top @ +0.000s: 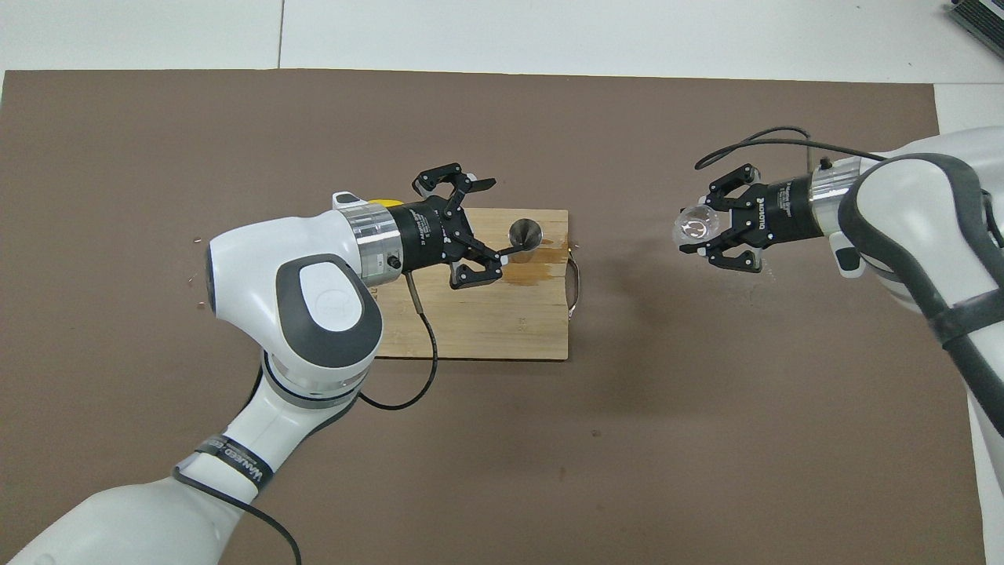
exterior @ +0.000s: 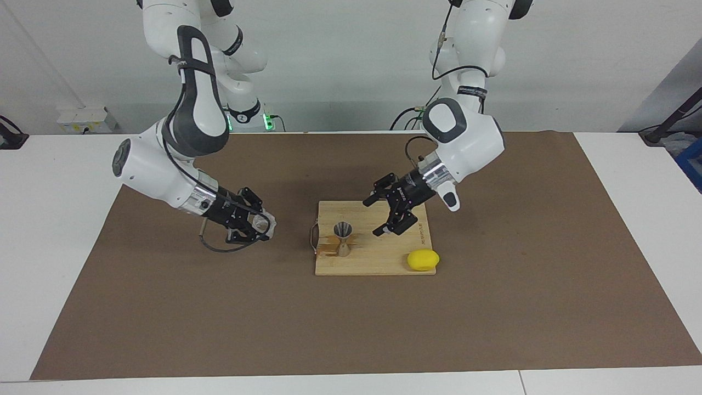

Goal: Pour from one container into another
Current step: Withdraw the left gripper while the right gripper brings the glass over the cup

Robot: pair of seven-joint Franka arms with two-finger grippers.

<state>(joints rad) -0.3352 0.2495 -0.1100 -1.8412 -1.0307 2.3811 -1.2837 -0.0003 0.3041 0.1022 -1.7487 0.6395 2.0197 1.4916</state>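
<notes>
Jigger [exterior: 343, 239] is silver metal with a dark inside, standing on a pale tan wooden board [exterior: 373, 258] with fine straight grain and a darker amber-brown wet patch [top: 527, 271] next to the jigger. Lemon [exterior: 423, 259] is plain bright yellow, glass cup [top: 695, 227] is clear and colourless with white glints, and the mat [exterior: 493, 307] is flat matte brown on a white table [exterior: 55, 219]. Both arms are glossy white with dark grey panels and silver wrist rings; left gripper [exterior: 390, 215] and right gripper [top: 710, 230] are black with small white lettering.
</notes>
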